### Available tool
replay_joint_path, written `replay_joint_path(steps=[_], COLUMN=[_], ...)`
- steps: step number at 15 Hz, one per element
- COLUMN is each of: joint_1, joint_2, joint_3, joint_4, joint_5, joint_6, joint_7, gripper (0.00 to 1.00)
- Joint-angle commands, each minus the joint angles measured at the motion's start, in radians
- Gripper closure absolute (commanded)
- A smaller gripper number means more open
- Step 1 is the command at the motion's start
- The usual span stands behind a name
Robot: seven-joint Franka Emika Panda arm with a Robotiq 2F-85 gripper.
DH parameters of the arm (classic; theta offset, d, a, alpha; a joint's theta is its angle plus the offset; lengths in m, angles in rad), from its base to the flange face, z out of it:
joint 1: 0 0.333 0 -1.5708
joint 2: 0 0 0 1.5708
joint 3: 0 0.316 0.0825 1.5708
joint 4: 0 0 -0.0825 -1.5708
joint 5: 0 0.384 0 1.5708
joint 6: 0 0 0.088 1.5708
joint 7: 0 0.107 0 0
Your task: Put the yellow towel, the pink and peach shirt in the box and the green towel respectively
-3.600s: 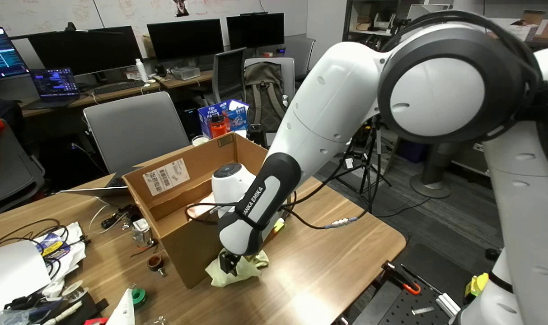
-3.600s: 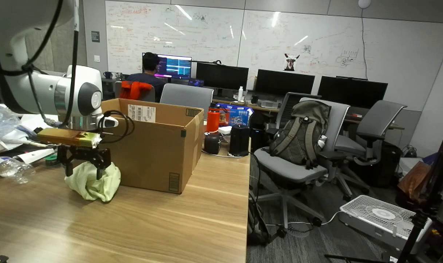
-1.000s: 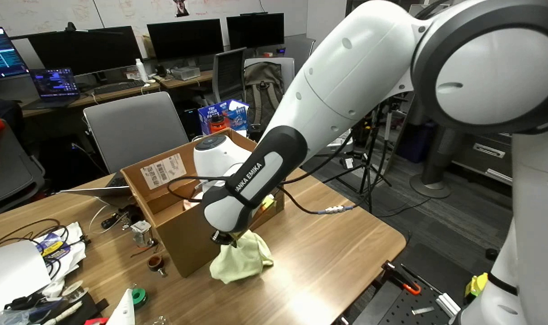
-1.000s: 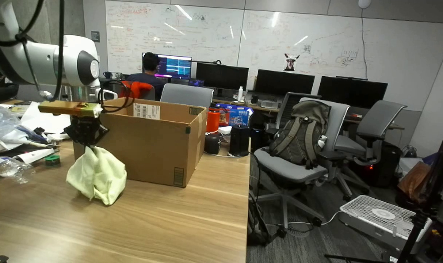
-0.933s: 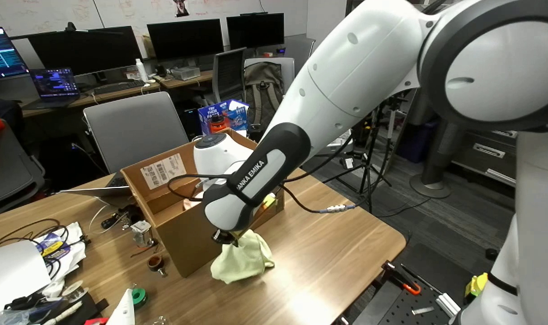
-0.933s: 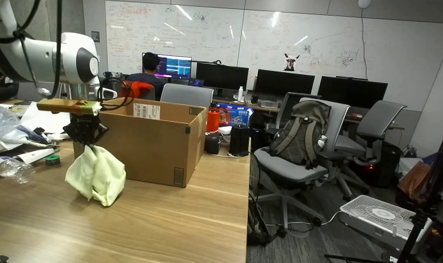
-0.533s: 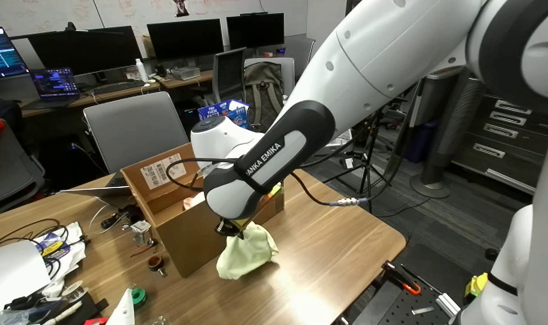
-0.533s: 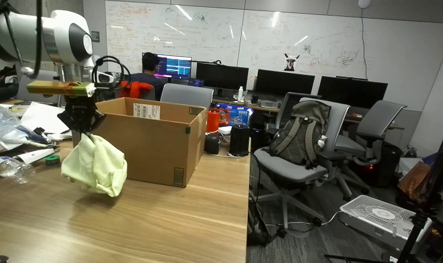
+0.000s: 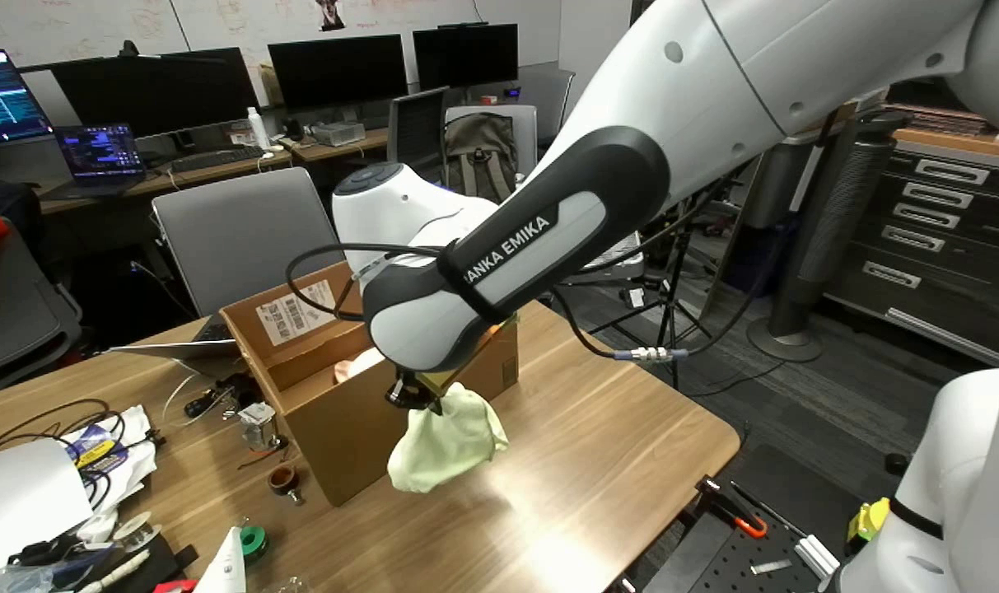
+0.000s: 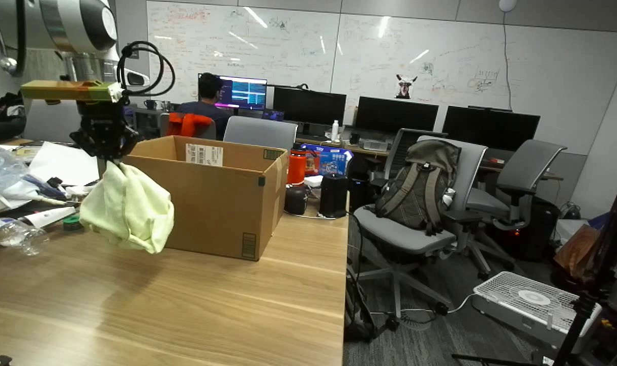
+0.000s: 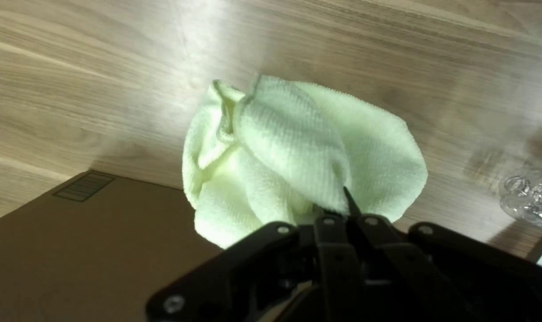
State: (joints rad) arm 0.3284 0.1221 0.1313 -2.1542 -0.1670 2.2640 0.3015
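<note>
Cardboard box (image 10: 206, 203): stands open-topped on the wood-grain table (image 10: 211, 315), a white shipping label (image 9: 300, 313) with black print on one inner wall.
Robotiq gripper (image 10: 108, 162): hangs just outside the box's long wall in both exterior views, its jaws pinched together on a fold of the pale yellow-green towel (image 11: 293, 143).
Towel: dangles bunched beneath the gripper, off the table and outside the box; whether it brushes the cardboard cannot be told.
Pink-peach cloth (image 9: 345, 371): lies inside the box, partly hidden behind the robot arm (image 9: 515, 247).
Orange water bottle (image 10: 296, 169): stands upright beyond one end of the box in an exterior view.
Clear plastic bottle (image 10: 18, 235): lies on the table off the opposite end, apart from the box.
Olive backpack (image 10: 419, 183): rests on a gray office chair (image 10: 389, 230), well apart from the box.
Dark-haired person (image 10: 205, 104): sits at a lit monitor (image 10: 247, 91), well beyond the box.
</note>
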Motion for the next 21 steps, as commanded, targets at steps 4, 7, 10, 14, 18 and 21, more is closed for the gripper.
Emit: replay_joint_path(steps=[4,7,10,14,18,21], joint_1=[-0.035,-0.053,-0.074,-0.098,-0.121,-0.135], joint_2=[-0.133,-0.169,-0.174,-0.153,-0.123,-0.079], joint_3=[0.044,0.053,0.056,0.054,0.048,0.041], joint_4=[0.024,0.093,0.185,0.287,0.337,0.382], joint_5=[-0.032,-0.059,-0.052,-0.065,-0.106,-0.147], joint_6=[-0.067,-0.108,-0.149,-0.175,-0.156,-0.155], joint_7=[0.004,-0.006,-0.024,-0.024,-0.017,-0.014], gripper=[0.99,0.99,0.99,0.99,0.99,0.99])
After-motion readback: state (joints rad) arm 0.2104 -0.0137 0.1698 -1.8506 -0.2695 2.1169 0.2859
